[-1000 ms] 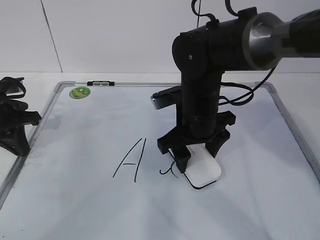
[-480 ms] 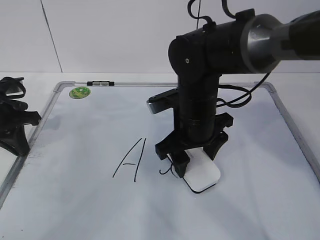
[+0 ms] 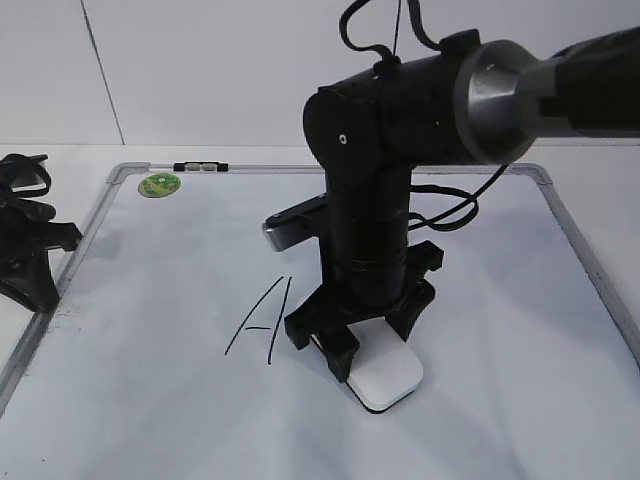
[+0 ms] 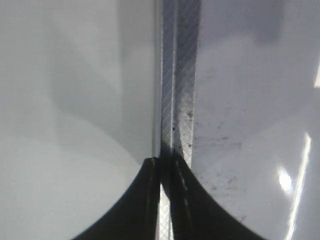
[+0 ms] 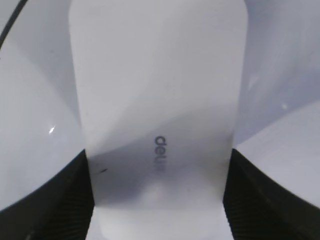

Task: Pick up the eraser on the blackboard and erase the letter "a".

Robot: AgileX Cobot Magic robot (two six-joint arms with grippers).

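My right gripper point(image 3: 362, 345) is shut on the white eraser point(image 3: 385, 377) and presses it flat on the blackboard point(image 3: 160, 300), just right of the capital "A" point(image 3: 262, 320). In the right wrist view the eraser point(image 5: 157, 100) fills the middle between the two black fingers point(image 5: 157, 195). The small letter "a" is not visible; the gripper and eraser cover the spot where it was. My left gripper point(image 3: 35, 255) rests at the board's left edge; its fingers point(image 4: 165, 167) are closed together over the board's grey frame point(image 4: 177, 75), holding nothing.
A green round sticker point(image 3: 160, 184) sits at the board's far left corner, with a small black-and-white marker clip point(image 3: 202, 166) on the frame beside it. The right arm point(image 3: 400, 110) stands over the board's middle. A pale wall lies behind.
My right gripper has slid the eraser left and toward the front, over the small "a". The curl of that letter, visible earlier left of the eraser, no longer shows. The left arm has not moved.
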